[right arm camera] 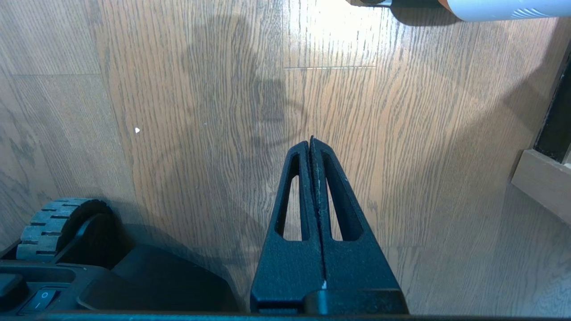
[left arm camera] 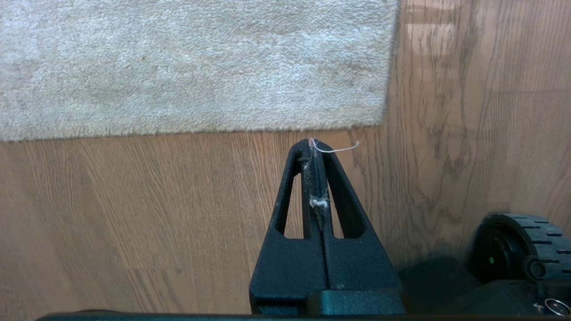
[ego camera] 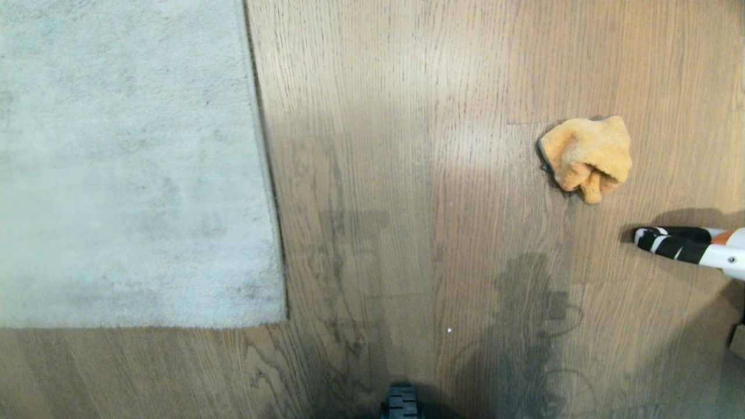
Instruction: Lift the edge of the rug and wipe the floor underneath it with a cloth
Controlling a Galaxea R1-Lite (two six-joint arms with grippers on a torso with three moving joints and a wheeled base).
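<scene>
rug (ego camera: pixel 128 163) lies flat on the floor (ego camera: pixel 407 203), its edge (ego camera: pixel 265 174) and square corner (ego camera: pixel 284 319) fully down, so nothing of the task looks begun. neither arm shows in the head view. the left gripper (left arm camera: pixel 316 145) hangs above bare planks with its fingers pressed together, holding nothing but a stray thread and some lint; the rug's near border (left arm camera: pixel 192 130) runs just ahead of its tip, with the corner (left arm camera: pixel 382 122) a little off to one side. the right gripper (right arm camera: pixel 311 141) is likewise pressed shut and empty over bare wood, with no cloth in its own view. in the head view the cloth (ego camera: pixel 588 156) sits crumpled on the floor, orange face up, well apart from the rug and just beyond a black-and-white striped handle (ego camera: pixel 681 244). judged from this, the step in hand is the start: the right gripper would need to spread and reach forward to the cloth, while the left spreads to pinch the rug edge.
</scene>
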